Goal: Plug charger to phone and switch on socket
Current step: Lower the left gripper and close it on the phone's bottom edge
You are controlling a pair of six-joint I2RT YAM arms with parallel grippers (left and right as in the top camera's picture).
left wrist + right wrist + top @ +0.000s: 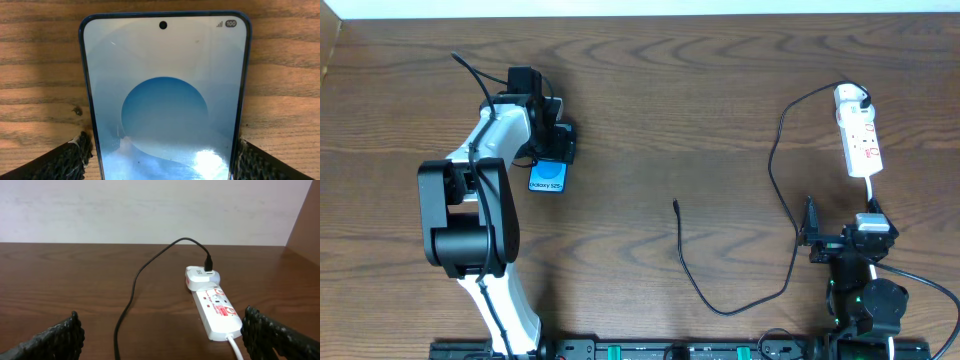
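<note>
Two claws apart, phone between the left pair.
The left gripper (162, 159) has its jaws apart on both sides of the phone (165, 75); the charger (775, 150) lies well right of the phone, the socket (858, 135) farther right, near the wide-apart right gripper (162, 337).

- The phone (165, 100) shows the number "100" in a small dark oval at the top right corner of its screen, seen from the left wrist view.
- From overhead, the same phone carries one line of tiny light lettering along its lower edge that appears to read "Galaxy S25".
- The power strip (216, 311) has red markings on its white top, too small to read.
</note>
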